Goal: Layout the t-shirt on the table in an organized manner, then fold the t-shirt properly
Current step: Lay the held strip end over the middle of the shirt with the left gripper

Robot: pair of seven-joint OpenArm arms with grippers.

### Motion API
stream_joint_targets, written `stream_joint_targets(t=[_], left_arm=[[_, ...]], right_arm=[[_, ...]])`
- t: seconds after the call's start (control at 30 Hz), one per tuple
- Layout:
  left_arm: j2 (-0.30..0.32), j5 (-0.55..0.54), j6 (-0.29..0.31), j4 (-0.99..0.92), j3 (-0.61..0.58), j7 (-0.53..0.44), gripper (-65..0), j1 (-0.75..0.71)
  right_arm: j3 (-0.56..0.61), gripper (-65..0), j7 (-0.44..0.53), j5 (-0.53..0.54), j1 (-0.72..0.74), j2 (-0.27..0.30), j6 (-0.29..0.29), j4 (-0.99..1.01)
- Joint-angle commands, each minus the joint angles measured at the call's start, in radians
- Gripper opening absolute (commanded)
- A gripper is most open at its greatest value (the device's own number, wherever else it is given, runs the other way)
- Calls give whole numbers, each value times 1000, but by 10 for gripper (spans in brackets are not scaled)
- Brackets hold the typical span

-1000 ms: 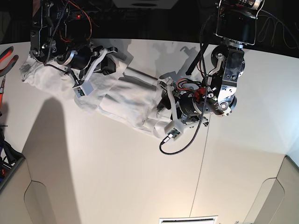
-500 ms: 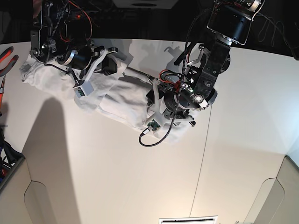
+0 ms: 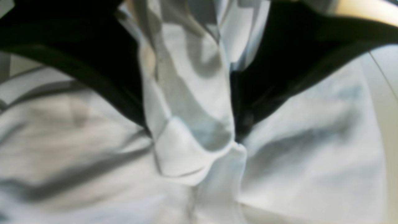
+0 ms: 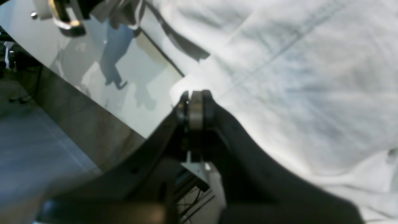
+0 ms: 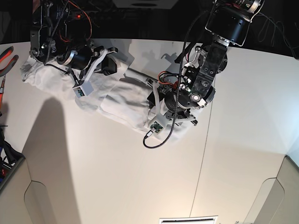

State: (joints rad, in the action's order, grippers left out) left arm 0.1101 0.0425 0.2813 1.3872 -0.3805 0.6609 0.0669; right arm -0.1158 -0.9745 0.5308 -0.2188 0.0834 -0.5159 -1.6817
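The white t-shirt (image 5: 126, 100) lies crumpled in a long band across the back of the table (image 5: 117, 177). My left gripper (image 5: 157, 101) is pressed down on the shirt's right end. In the left wrist view its black fingers (image 3: 124, 81) stand apart on either side of a raised fold of the t-shirt (image 3: 186, 93), which touches both; the left gripper (image 3: 191, 130) is open. My right gripper (image 5: 111, 65) hangs over the shirt's upper left part. In the right wrist view the right gripper (image 4: 194, 102) is shut at the edge of the t-shirt (image 4: 295, 77); I cannot see cloth pinched in it.
Red-handled pliers (image 5: 7, 58) lie at the table's left edge. A thin dark seam (image 5: 202, 163) crosses the table on the right. A black cable loop (image 5: 156, 142) hangs off the left arm near the shirt. The table's back edge (image 4: 77, 105) is close behind the right gripper.
The left arm has shifted slightly left and down at the shirt's right end, and its jaws are still open around a fold. The right arm has stayed put.
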Motion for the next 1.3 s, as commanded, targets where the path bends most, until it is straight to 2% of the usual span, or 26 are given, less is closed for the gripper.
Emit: stream_joint_targets(t=[0.0,0.1,0.13,0.33,0.47,0.57,0.77,1.0,1.1,1.27], left_arm=[[3,18,-11,1,2,32,-469,11],[3,18,-8,2,2,38,-644,11],[4,18,-8,2,2,40,-650,12],[4,18,-4,22,2,90,-650,16],[5,0,30,62,2,126,-650,16],[7,-72,38,84,2,144,-650,16],[7,-196,113,139,3,163,-650,16],[7,-309,137,190,51,195,-650,16],[7,-389,181,190,86,203,-650,16],[6,-586,261,190,107,227,-650,16]], right_arm=[[0,-650,9,19,7,2,-8,-14],[0,-650,9,19,7,2,-8,-14],[0,-650,9,19,7,2,-8,-14],[0,-650,9,19,7,2,-8,-14],[0,-650,8,19,7,2,-8,-14],[0,-650,7,18,7,2,-8,-14],[0,-650,1,0,7,2,-8,-14],[0,-650,1,0,5,2,-8,-14],[0,-650,1,0,5,2,-8,-14],[0,-650,1,0,5,2,-8,-14]])
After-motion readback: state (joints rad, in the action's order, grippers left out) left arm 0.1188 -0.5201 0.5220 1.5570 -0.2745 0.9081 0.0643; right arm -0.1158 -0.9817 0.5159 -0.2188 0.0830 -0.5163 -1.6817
